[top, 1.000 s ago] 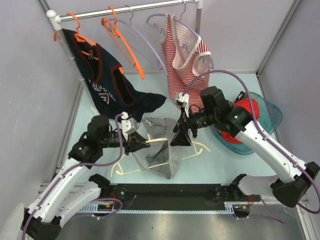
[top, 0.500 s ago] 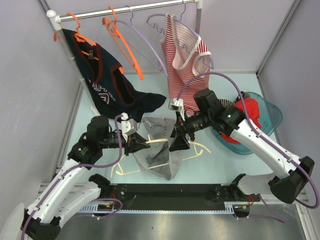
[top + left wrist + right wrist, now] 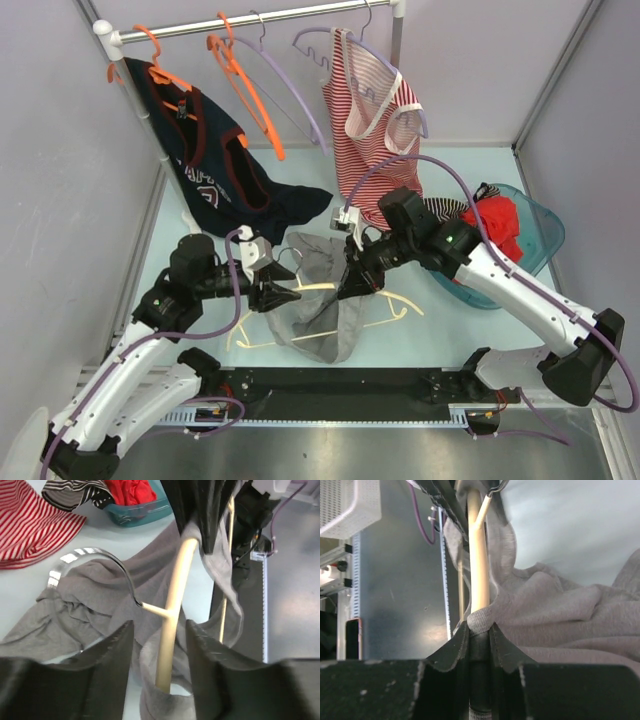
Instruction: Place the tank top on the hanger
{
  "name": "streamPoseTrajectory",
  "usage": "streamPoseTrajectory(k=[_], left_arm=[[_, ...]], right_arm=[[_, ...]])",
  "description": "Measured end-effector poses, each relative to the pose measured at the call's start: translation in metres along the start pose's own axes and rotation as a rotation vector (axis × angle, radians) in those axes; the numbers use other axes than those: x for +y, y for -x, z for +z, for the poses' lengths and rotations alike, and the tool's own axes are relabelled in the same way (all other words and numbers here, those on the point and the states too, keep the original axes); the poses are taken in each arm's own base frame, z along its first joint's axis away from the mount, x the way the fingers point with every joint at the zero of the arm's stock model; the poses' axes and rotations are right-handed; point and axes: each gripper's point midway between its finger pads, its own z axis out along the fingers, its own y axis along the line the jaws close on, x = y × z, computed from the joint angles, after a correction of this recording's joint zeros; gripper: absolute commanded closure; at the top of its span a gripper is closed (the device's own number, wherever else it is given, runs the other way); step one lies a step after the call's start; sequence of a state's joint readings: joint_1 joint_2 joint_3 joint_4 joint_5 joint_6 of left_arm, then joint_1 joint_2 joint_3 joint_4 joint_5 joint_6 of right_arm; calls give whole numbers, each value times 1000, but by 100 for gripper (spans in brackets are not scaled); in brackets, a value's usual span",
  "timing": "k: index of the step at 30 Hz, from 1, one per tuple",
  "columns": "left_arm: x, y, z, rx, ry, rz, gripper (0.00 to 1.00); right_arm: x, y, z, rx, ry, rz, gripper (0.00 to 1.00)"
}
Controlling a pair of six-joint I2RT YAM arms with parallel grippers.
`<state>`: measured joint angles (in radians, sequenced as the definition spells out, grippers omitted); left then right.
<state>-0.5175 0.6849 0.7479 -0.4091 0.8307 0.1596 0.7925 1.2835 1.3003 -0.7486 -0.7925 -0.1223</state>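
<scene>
Right of centre in the top view, you have a teal basin [image 3: 545, 238] on the table [image 3: 460, 335]. It holds a red garment [image 3: 495, 225] bunched up in the middle. A black-and-white striped garment [image 3: 440, 208] spills over its left rim. You have no other container in that view.

Low centre of that view: the tank top [image 3: 320, 305] hangs crumpled above the table between the two grippers, with the hanger [image 3: 175, 600] threaded through it. One cream arm sticks out of the fabric toward the right, the other toward the lower left.

Left gripper [image 3: 290, 294]: check the left wrist view. Its fingers stand apart, one on each side of the cream bar, with a gap showing on both sides. They are parted and grip nothing. The metal hook [image 3: 127, 577] curves away just above the left finger and stands free in front of the grey fabric. A fold of the tank top drapes over the bar at the top of that frame.

Right gripper [image 3: 480, 627]: check the right wrist view. Its fingers are pinched together on the cream bar where a grey hem wraps over it, so fabric and bar sit in the same grip. The rest of the tank top bunches to the right of the fingers.
</scene>
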Motion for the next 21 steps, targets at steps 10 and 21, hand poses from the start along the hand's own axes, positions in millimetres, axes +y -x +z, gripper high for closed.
streamPoseTrajectory(k=[10, 21], left_arm=[[19, 3, 2, -6, 93, -14, 1], [71, 4, -20, -1, 431, -23, 1]], right_arm=[[-19, -13, 3, -42, -151, 34, 100], [-33, -18, -15, -209, -325, 45, 100]])
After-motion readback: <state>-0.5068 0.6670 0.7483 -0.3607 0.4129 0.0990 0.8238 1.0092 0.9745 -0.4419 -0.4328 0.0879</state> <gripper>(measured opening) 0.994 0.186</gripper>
